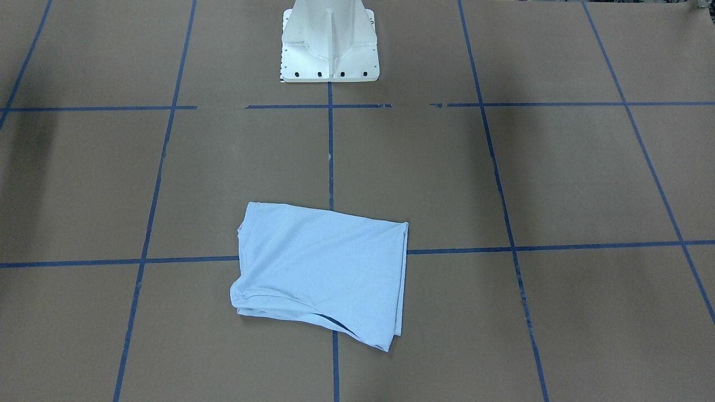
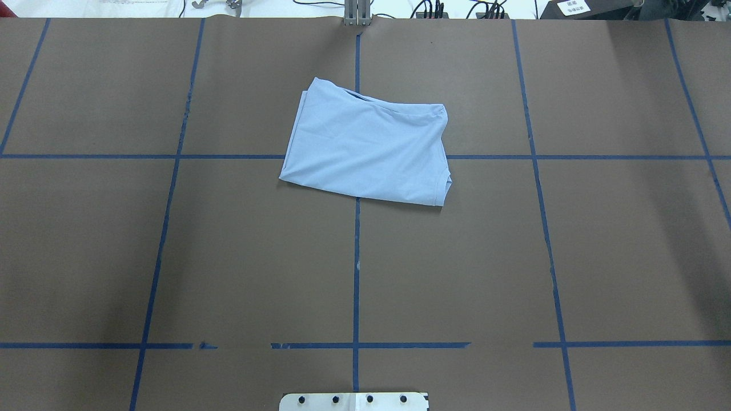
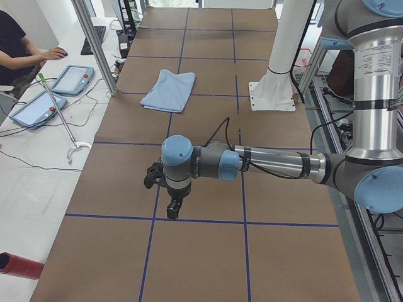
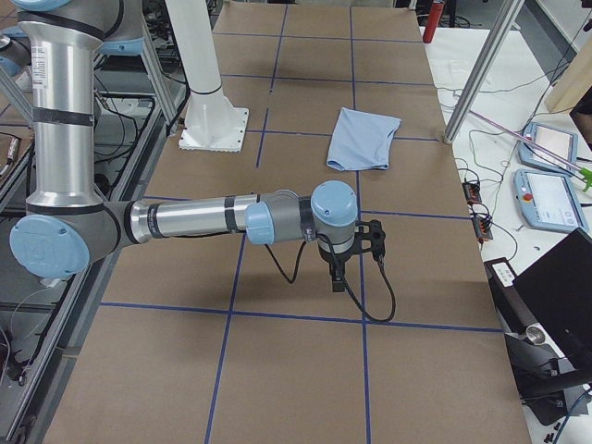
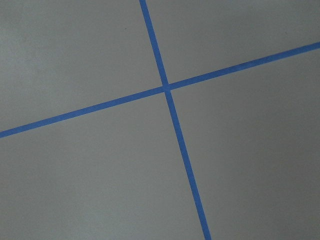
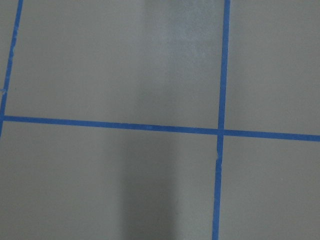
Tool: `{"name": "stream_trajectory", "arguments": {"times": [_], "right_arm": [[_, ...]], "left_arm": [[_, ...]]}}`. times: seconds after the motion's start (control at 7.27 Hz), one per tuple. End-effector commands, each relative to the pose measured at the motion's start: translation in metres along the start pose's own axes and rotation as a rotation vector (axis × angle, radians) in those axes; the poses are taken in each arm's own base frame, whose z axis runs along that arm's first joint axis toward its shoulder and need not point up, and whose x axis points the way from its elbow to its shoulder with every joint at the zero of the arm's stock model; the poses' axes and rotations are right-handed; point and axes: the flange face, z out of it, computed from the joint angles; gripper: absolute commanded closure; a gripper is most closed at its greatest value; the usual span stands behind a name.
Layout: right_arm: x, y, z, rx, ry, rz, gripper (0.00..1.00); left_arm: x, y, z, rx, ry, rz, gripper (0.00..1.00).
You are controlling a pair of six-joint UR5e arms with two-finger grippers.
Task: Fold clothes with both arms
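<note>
The clothes are one light blue T-shirt (image 1: 324, 273) lying folded into a rough rectangle on the brown table, on the centre tape line (image 2: 365, 148). No print or label shows. It also appears in both side views (image 3: 169, 90) (image 4: 363, 139). The left arm stretches low over the table's left end, its gripper (image 3: 175, 204) pointing down, far from the shirt. At the opposite end the right arm is stretched out the same way, its gripper (image 4: 339, 277) also pointing down. I cannot tell whether either gripper is open or shut. Both wrist views show only brown table and blue tape.
The white pedestal base (image 1: 329, 44) stands at the robot's edge of the table (image 2: 354, 401). Blue tape lines (image 2: 356, 257) grid the brown surface. A person's arm (image 3: 28, 58), tablets (image 3: 72, 80) and a red cylinder (image 3: 19, 266) lie beyond the far edge. A metal post (image 3: 94, 44) stands there.
</note>
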Motion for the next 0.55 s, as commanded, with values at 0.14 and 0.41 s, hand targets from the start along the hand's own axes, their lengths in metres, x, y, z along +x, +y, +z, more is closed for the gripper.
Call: {"name": "stream_trajectory", "arguments": {"times": [0.14, 0.41], "right_arm": [[0.0225, 0.0116, 0.0141, -0.031, 0.021, 0.021, 0.00], [0.0269, 0.0114, 0.0160, -0.034, 0.043, 0.020, 0.00]], "left_arm": [[-0.0058, 0.0025, 0.0059, -0.012, -0.007, -0.007, 0.00], [-0.0058, 0.0025, 0.0059, -0.012, -0.007, -0.007, 0.00]]}}
